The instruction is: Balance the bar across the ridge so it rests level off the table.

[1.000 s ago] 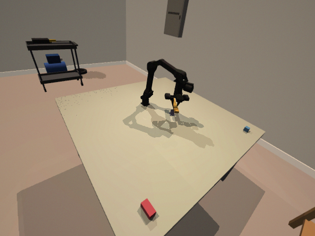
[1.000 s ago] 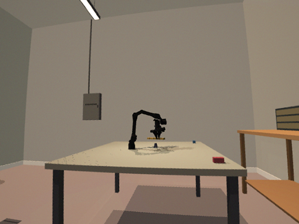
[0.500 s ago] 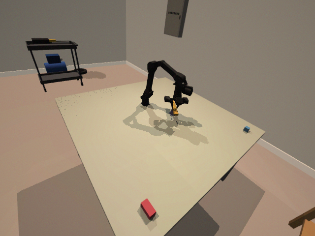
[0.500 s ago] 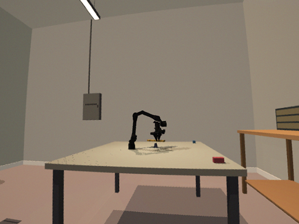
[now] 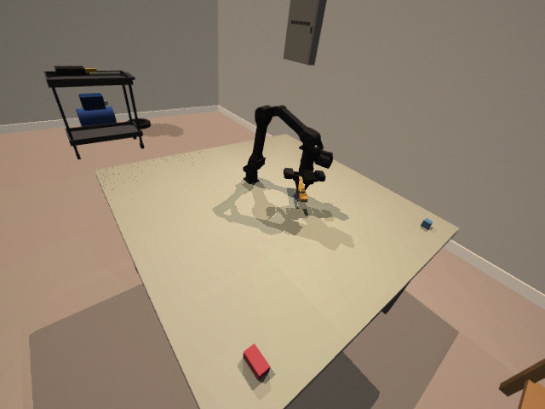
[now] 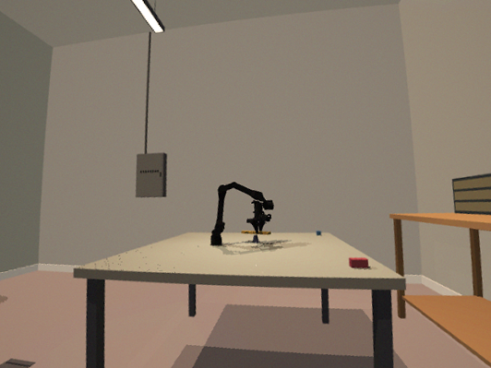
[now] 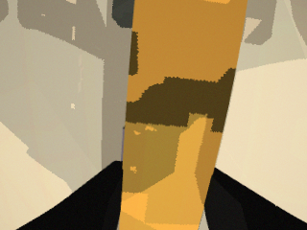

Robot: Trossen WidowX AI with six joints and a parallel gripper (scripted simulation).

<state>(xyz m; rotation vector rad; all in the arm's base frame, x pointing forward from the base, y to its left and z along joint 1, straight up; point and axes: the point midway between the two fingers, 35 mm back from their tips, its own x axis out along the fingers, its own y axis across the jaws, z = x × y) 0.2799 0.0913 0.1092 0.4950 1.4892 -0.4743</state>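
The orange-yellow bar is held off the table and looks roughly level. My gripper is shut on the bar, one dark finger on each side of it. The small dark blue-purple ridge stands on the table under the bar. In the wrist view the bar hides all but a thin sliver of the ridge at the bar's left edge. I cannot tell whether the bar touches the ridge's top.
A red block lies near the table's near corner, far from my arm. A small blue cube lies near the far right corner. The arm's shadows fall around the ridge.
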